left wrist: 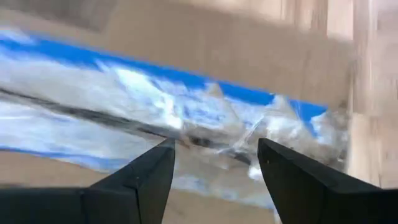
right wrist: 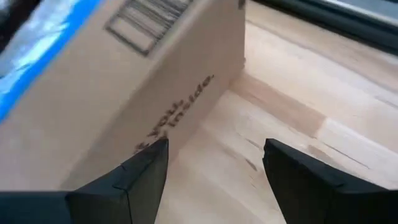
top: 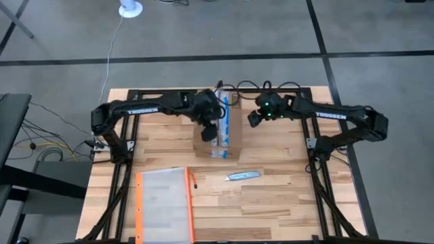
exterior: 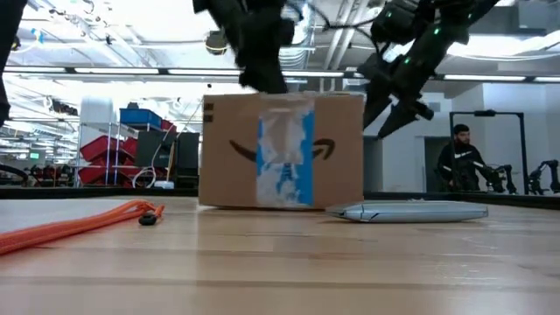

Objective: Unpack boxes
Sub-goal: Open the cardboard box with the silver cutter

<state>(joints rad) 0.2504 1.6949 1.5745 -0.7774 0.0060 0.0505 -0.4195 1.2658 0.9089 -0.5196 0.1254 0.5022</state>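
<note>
1. The brown corrugated cardboard box (top: 218,132) with its blue-and-white tape strip sits near the middle of the pale wooden table (top: 285,203), flaps closed and the tape on top slit.
2. The left gripper (top: 211,130) is right over the box top; in its wrist view the fingers are spread with nothing between them, and the wrinkled tape seam lies just beyond the tips.
3. The right gripper (top: 254,119) hovers just beside the box's side, fingers parted and empty, above bare wood.
4. A silver utility knife (top: 242,176) lies untouched on the table, near an orange-edged clear pouch (top: 163,203).
5. My read: the opening step is in hand, with the seal already slit. Next, the left fingers need to close on a loose tape edge while the right steadies the box.
</note>
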